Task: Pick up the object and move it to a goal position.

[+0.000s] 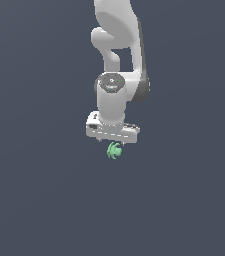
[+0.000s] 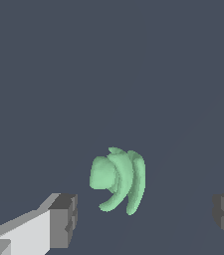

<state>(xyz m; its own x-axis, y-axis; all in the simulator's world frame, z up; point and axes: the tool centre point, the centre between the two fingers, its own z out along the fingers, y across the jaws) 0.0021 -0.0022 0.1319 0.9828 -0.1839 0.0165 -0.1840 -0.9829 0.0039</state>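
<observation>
In the wrist view, the two dark grey fingertips [image 2: 63,221] of the claw [image 2: 146,219] stand spread wide apart, one at each side, with nothing between them touching either pad. Beyond them, in the gap, lies the mint-green lump [image 2: 118,179], its curved lobes bunched like a tiny banana hand; it is clear of both fingertips. In the exterior view the same lump [image 1: 114,150] sits just below the white claw [image 1: 113,142], narrower than the claw's body. Above that rises the white arm [image 1: 116,65] with dark joints. Behind everything is a plain dark blue-grey surface [image 1: 34,200]. No brand, label or writing can be read anywhere.
</observation>
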